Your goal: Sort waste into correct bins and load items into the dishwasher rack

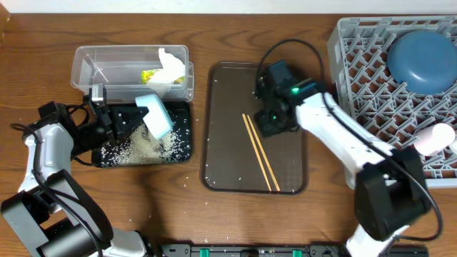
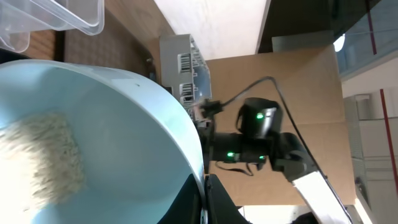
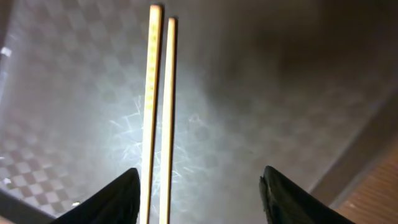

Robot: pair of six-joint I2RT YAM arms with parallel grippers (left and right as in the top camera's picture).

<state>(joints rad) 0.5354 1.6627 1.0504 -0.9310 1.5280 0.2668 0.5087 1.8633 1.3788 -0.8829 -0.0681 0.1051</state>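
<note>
My left gripper (image 1: 132, 116) is shut on the rim of the small light blue bowl (image 1: 154, 116), tipped on its side over the black tray (image 1: 182, 151). White rice grains (image 1: 139, 146) lie in the tray, and some rice (image 2: 43, 155) clings inside the bowl (image 2: 124, 137). The clear tub (image 1: 93, 61) holds the white tissue (image 1: 171, 66) and the yellow-green wrapper (image 1: 151, 76). My right gripper (image 1: 265, 123) is open, low over the brown tray (image 1: 285, 178), next to the two chopsticks (image 1: 260, 153), which lie just inside its left finger in the right wrist view (image 3: 158, 112). The dark blue bowl (image 1: 423, 61) and a pink cup (image 1: 435, 138) sit in the grey rack (image 1: 357, 64).
A few stray rice grains lie on the wooden table (image 1: 178, 182) near the black tray. The rack fills the right back corner. The right arm (image 1: 343, 139) reaches across from the front right to the brown tray.
</note>
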